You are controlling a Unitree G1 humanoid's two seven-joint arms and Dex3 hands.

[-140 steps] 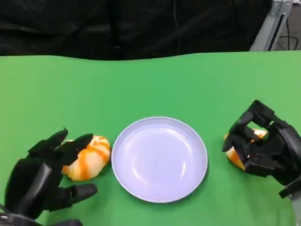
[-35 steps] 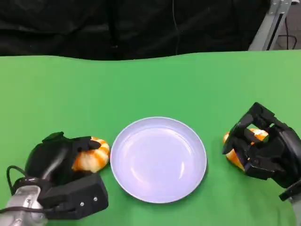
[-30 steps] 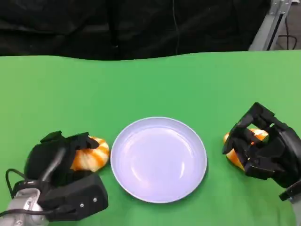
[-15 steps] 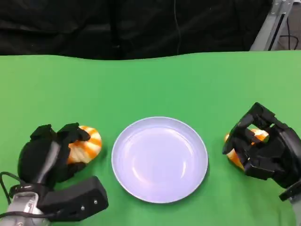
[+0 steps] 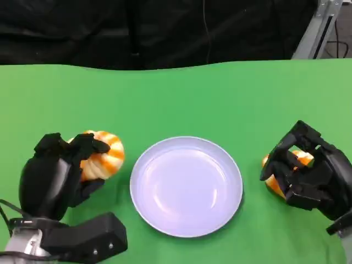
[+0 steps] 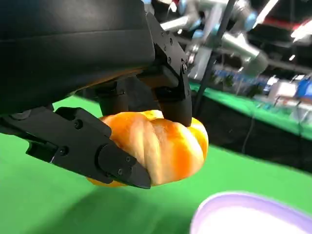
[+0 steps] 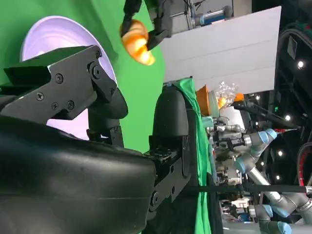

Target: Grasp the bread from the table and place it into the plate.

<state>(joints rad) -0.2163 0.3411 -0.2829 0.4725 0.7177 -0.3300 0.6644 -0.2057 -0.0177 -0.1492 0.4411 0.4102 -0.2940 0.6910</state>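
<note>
An orange, white-striped bread (image 5: 103, 154) is off the green table (image 5: 176, 99), gripped by my left hand (image 5: 52, 179) just left of the plate. In the left wrist view the bread (image 6: 158, 148) is clamped between black fingers (image 6: 170, 92), with its shadow on the cloth below and the plate's rim (image 6: 229, 207) beside it. The pale lavender plate (image 5: 187, 187) is bare and lies at the table's middle. My right hand (image 5: 308, 176) stays right of the plate, fingers apart and arched over a second bread (image 5: 270, 179). The right wrist view shows the plate (image 7: 46, 36) and the lifted bread (image 7: 136, 41) beyond it.
The green cloth runs back to a black curtain (image 5: 165, 27). A grey metal frame (image 5: 319, 27) stands at the far right corner. Open cloth lies behind the plate.
My left hand has closed around the striped bread and lifted it off the table, a little away from me. The right hand and the plate have not moved.
</note>
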